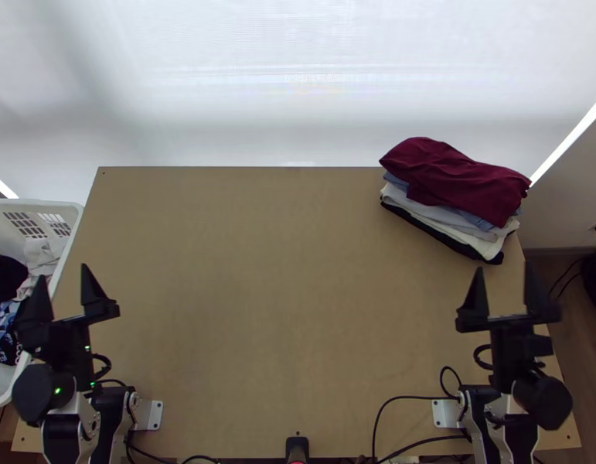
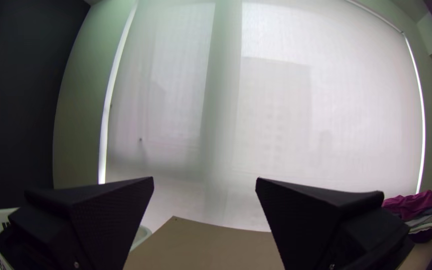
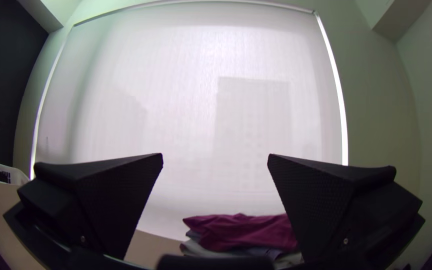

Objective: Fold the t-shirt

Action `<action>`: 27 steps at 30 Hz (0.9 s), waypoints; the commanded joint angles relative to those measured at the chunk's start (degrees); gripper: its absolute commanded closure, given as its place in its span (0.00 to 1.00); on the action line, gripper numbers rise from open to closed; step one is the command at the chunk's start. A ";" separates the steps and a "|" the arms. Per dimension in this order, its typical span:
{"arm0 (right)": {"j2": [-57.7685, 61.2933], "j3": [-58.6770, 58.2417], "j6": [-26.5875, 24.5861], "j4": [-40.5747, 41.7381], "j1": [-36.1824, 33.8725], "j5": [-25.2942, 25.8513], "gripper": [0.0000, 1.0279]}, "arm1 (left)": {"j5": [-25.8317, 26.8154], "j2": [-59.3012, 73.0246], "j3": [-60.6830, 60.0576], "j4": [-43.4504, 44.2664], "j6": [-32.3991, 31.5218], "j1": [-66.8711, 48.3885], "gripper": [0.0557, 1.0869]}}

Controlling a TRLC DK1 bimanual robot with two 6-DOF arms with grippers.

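Observation:
My left gripper [image 1: 62,290] stands open at the table's left edge, beside the basket, holding nothing; in the left wrist view the left gripper [image 2: 204,182] has its fingers wide apart. Over the table's right edge, just nearer than the clothes pile, my right gripper [image 1: 504,282] is open and empty; the right wrist view shows the right gripper [image 3: 216,157] spread in the same way. A dark red garment [image 1: 456,176] lies folded on top of a stack of folded clothes [image 1: 444,216], grey, blue, white and black, at the table's far right corner.
A white laundry basket [image 1: 69,224] with loose clothes [image 1: 5,277] stands off the table's left side. Bare tabletop [image 1: 282,294] stretches between the arms. Black cables [image 1: 406,398] run along the near edge. A white blind [image 1: 298,85] hangs behind the far edge.

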 commanded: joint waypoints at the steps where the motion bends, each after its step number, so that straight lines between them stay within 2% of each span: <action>1: -0.73 -4.23 2.96 -1.17 1.46 1.07 0.04 | 0.03 -0.73 -3.21 -0.44 -2.76 0.46 0.04; 4: -0.65 -7.04 3.22 -3.99 2.08 1.51 0.04 | 0.21 -0.73 -6.64 -0.52 -3.11 0.46 0.04; 7: -0.65 -8.18 5.77 -9.00 1.55 1.78 0.04 | 0.21 -0.73 -8.84 -1.05 -5.04 0.46 0.04; 10: -0.65 -8.18 9.02 -18.75 -0.12 2.22 0.04 | 0.30 -0.73 -10.77 -2.37 -6.45 0.37 0.04; 11: -0.65 -8.01 11.48 -20.25 -0.65 2.74 0.04 | 0.21 -0.73 -11.48 -2.63 -6.54 0.37 0.04; 14: -0.56 -7.83 10.78 -21.39 -0.82 7.49 0.04 | 0.03 -0.82 -13.32 -2.37 -6.36 0.72 0.04; 16: -0.47 -7.83 8.93 -21.48 -2.05 7.40 0.04 | 0.03 -0.82 -14.03 -2.46 -5.83 1.77 0.04; 21: -0.47 -7.83 8.93 -21.48 -2.05 7.40 0.04 | 0.03 -0.73 -14.55 -6.59 -1.26 2.83 0.04; 27: -0.47 -7.83 8.93 -21.48 -2.05 7.40 0.04 | 0.30 -0.56 -14.20 -8.26 -1.35 2.74 0.04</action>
